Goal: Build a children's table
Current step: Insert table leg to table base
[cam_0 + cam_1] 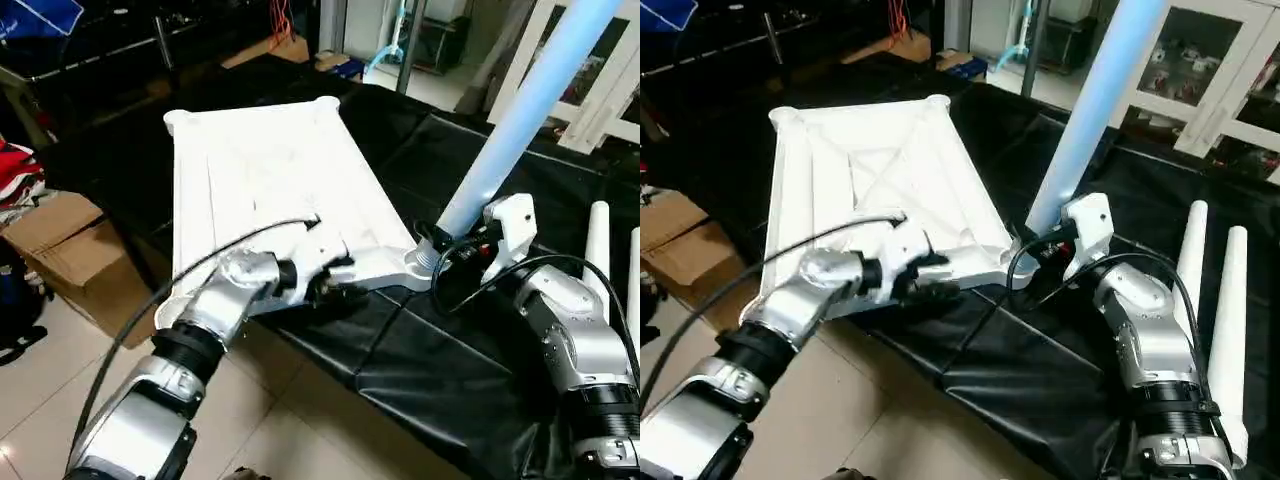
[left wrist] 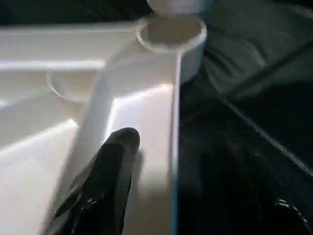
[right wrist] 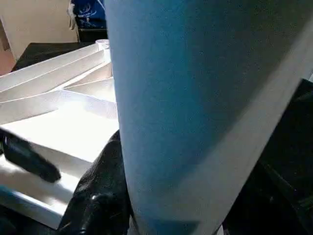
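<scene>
As you look down, tabletop [image 1: 880, 190]: lies underside up on black cloth [image 1: 1040, 360].
Left gripper [image 1: 925, 278]: jaws apart, straddling your near rim.
Right gripper [image 1: 1055, 245]: clamped on leg [image 1: 1090, 110] held just above corner socket [image 2: 171, 32].

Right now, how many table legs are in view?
3: one leg is held just above the tabletop's near corner socket, in the right tool; two legs lie on the black cloth, right. More may be hidden.

Head cameras look down on the table top [image 1: 270, 190]; wrist cameras sit close against it.
</scene>
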You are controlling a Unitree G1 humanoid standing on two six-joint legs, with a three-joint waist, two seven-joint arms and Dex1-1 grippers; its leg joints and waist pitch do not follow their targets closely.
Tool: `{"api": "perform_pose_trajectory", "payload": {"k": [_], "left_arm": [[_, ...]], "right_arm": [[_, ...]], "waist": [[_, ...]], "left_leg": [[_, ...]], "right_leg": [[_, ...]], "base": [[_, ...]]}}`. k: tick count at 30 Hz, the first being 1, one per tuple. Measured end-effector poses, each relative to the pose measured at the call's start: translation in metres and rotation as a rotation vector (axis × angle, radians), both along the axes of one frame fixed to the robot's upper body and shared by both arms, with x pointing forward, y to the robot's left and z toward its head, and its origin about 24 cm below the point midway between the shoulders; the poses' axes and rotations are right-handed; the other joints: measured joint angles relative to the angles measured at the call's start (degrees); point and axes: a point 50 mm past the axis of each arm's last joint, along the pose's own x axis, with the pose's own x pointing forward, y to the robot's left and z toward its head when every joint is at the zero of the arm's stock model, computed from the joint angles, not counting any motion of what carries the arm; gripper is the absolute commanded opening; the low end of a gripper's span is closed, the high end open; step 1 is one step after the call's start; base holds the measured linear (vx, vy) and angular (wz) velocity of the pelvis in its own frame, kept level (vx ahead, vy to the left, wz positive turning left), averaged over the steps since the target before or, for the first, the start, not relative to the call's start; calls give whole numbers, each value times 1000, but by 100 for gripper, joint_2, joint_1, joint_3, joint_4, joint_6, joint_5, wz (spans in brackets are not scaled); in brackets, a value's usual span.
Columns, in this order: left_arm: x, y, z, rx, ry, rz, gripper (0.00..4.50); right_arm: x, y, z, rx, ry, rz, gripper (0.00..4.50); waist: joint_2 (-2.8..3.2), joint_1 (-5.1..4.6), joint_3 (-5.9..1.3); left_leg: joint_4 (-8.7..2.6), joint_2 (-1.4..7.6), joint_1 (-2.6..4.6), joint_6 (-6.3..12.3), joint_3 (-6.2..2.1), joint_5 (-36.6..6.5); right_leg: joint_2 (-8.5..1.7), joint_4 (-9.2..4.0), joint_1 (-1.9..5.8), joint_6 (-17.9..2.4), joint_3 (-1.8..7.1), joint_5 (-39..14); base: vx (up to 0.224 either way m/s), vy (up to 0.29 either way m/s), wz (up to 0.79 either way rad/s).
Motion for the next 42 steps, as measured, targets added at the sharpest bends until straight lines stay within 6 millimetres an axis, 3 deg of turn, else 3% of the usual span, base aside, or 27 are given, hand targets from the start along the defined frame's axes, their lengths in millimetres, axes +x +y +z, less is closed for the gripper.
{"api": "perform_pose_trajectory", "payload": {"k": [10, 23, 35, 42], "left_arm": [[7, -4, -1, 58, 23, 22, 274], [10, -3, 0, 143, 77, 10, 165], [9, 2, -3, 230, 74, -10, 71], [7, 14, -3, 222, 57, -7, 10]], "right_arm": [[0, 1, 1, -2, -1, 11, 186], [-1, 0, 2, -8, -2, 21, 186], [-1, 0, 2, -7, -2, 22, 186], [-1, 3, 0, 31, 30, 48, 186]], "waist": [[21, 13, -11], [35, -22, -20], [42, -154, -25], [44, -171, -26]], "left_leg": [[0, -8, 10, 13, 0, 15], [0, -8, 18, 14, -1, 18], [-3, -11, 56, 12, -1, 16], [-27, -15, 64, 8, 1, 14]], "right_leg": [[-8, 0, 13, -6, 0, 6], [-9, -2, 22, -6, -2, 8], [-11, -12, 58, -7, 0, 8], [-11, -33, 64, -7, 1, 8]], "base": [[0, 0, 0], [0, 0, 0], [0, 0, 0], [0, 0, 0]]}}
